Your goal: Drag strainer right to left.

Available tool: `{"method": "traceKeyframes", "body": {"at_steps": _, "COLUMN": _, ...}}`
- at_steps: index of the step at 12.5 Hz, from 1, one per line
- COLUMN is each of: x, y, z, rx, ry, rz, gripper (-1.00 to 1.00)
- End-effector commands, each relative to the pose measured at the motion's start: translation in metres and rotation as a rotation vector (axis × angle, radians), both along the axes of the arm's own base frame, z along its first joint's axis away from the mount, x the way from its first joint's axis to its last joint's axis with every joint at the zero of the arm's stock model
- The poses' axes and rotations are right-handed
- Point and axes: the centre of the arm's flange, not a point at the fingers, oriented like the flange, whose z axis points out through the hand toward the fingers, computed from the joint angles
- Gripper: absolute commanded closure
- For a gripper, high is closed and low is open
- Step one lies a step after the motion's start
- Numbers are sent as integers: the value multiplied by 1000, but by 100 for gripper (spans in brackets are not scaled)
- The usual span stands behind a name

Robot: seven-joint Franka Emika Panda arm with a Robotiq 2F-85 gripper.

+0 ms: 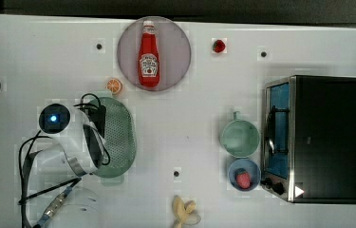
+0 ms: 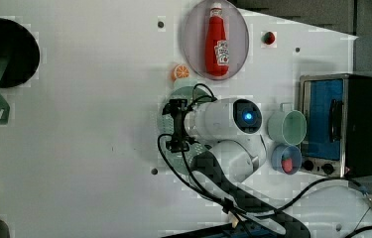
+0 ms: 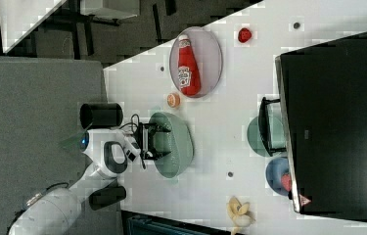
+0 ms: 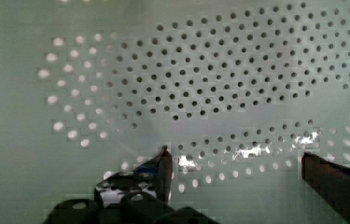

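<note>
Hovering wide-open over the strainer's perforated bowl, the hand holds nothing.

Top view: the strainer (image 1: 118, 137) lies on the white table (image 1: 190, 133) toward nine o'clock, the arm covering its nine o'clock side; the mug (image 1: 240, 137) sits well apart at three o'clock of it. Left view: the hand (image 2: 177, 126) hangs above the strainer (image 2: 186, 91) near the table's centre. Right view: the hand (image 3: 157, 142) is inside the strainer's (image 3: 177, 144) rim. Wrist view: both fingers (image 4: 163, 170) stand far apart over the strainer's (image 4: 200, 79) holes.
</note>
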Motion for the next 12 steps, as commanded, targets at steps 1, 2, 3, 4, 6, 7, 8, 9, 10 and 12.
{"method": "traceKeyframes", "body": {"at_steps": 1, "x": -3, "y": 54, "z": 9, "rx": 48, "ry": -19, "rz": -9, "gripper": -100}}
{"method": "traceKeyframes", "body": {"at_steps": 2, "x": -4, "y": 60, "z": 8, "rx": 52, "ry": -19, "rz": -5, "gripper": -100}}
{"method": "traceKeyframes", "body": {"at_steps": 3, "x": -5, "y": 66, "z": 8, "rx": 56, "ry": -21, "rz": 2, "gripper": -100}}
{"method": "traceKeyframes", "body": {"at_steps": 4, "x": -6, "y": 72, "z": 8, "rx": 63, "ry": -21, "rz": 2, "gripper": -100}}
{"method": "traceKeyframes", "body": {"at_steps": 6, "x": -8, "y": 85, "z": 8, "rx": 79, "ry": -17, "rz": -5, "gripper": -100}}
{"method": "traceKeyframes", "body": {"at_steps": 7, "x": -9, "y": 90, "z": 7, "rx": 86, "ry": -15, "rz": -8, "gripper": -100}}
{"method": "traceKeyframes", "body": {"at_steps": 8, "x": -10, "y": 95, "z": 7, "rx": 92, "ry": -16, "rz": -7, "gripper": -100}}
{"method": "traceKeyframes", "body": {"at_steps": 9, "x": -10, "y": 100, "z": 7, "rx": 98, "ry": -16, "rz": -8, "gripper": -100}}
{"method": "traceKeyframes", "body": {"at_steps": 10, "x": -11, "y": 104, "z": 6, "rx": 100, "ry": -15, "rz": -5, "gripper": -100}}
{"method": "traceKeyframes", "body": {"at_steps": 12, "x": -12, "y": 113, "z": 6, "rx": 107, "ry": -20, "rz": 2, "gripper": -100}}
